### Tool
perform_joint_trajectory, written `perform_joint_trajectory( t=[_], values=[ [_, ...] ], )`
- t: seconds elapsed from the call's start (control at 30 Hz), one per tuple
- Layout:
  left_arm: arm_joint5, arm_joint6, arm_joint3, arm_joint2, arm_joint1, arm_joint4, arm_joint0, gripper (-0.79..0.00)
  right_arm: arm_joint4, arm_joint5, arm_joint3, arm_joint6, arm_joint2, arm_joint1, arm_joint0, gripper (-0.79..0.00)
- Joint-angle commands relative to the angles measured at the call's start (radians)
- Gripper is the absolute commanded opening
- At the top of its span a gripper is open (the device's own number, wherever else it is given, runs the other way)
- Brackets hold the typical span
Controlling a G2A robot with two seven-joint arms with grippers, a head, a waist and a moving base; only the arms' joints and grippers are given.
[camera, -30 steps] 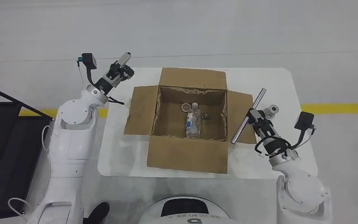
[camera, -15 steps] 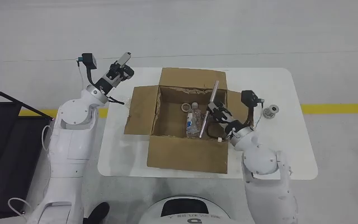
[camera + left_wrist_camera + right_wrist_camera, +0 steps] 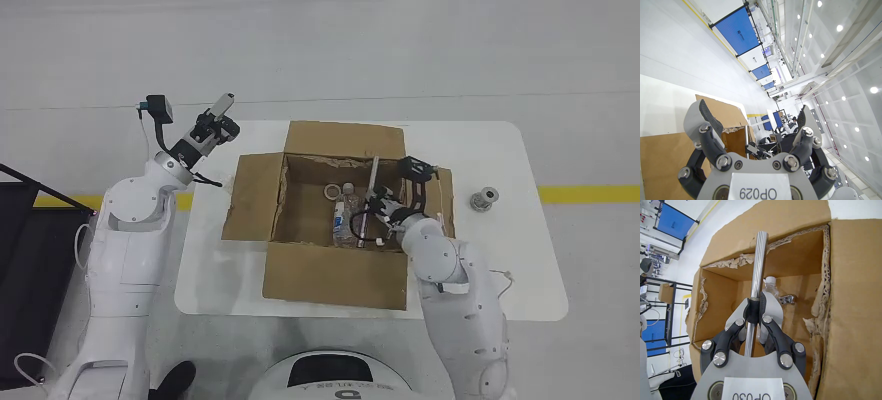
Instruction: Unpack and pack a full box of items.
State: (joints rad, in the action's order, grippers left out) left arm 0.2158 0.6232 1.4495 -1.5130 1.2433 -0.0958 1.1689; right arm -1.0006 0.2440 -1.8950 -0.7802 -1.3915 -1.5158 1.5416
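The right gripper (image 3: 372,212) is hanging over the open cardboard box (image 3: 335,275), toward the box's right-hand wall, and its fingers are clamping tight around a shiny metal rod (image 3: 373,178). In the right wrist view, the two dark pads are pressing on the rod (image 3: 758,262) from both sides with no gap. The right gripper (image 3: 755,306) is gripping near the middle, so a long stretch of the rod is sticking out past the fingertips toward the far wall of the box (image 3: 851,275), while a similar stretch is running back between the fingers toward the palm. I cannot tell whether the rod is touching the box anywhere.

Below the rod, on the box floor, a clear plastic bottle (image 3: 343,222) is lying on its side, its white cap (image 3: 770,280) pointing to the far wall. A small metal bracket (image 3: 787,299) is lying just beside the bottle, and a ring (image 3: 329,192) is sitting near the bottle's cap end.

The left gripper (image 3: 222,110) is hovering over the far left corner of the table (image 3: 500,260), well apart from the box opening. In its wrist view, the left gripper (image 3: 753,111) is standing wide apart with nothing between the fingers, pointing out across the room.

A small metal spool (image 3: 484,198) is sitting on the table to the right of the box.
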Motion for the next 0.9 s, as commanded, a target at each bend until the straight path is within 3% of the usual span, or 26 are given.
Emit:
perform_joint_trajectory(
  t=[0.0, 0.8, 0.87],
  values=[
    [0.0, 0.0, 0.0, 0.0, 0.0, -0.001, 0.0, 0.0, -0.026, -0.002, 0.014, -0.018, 0.009, 0.003, -0.002, -0.785],
    [0.0, 0.0, 0.0, 0.0, 0.0, -0.001, 0.0, 0.0, -0.318, 0.186, 0.255, -0.147, 0.185, 0.004, -0.171, -0.785],
    [0.0, 0.0, 0.0, 0.0, 0.0, -0.001, 0.0, 0.0, -0.327, 0.195, 0.259, -0.152, 0.192, 0.004, -0.173, -0.597]
  ],
)
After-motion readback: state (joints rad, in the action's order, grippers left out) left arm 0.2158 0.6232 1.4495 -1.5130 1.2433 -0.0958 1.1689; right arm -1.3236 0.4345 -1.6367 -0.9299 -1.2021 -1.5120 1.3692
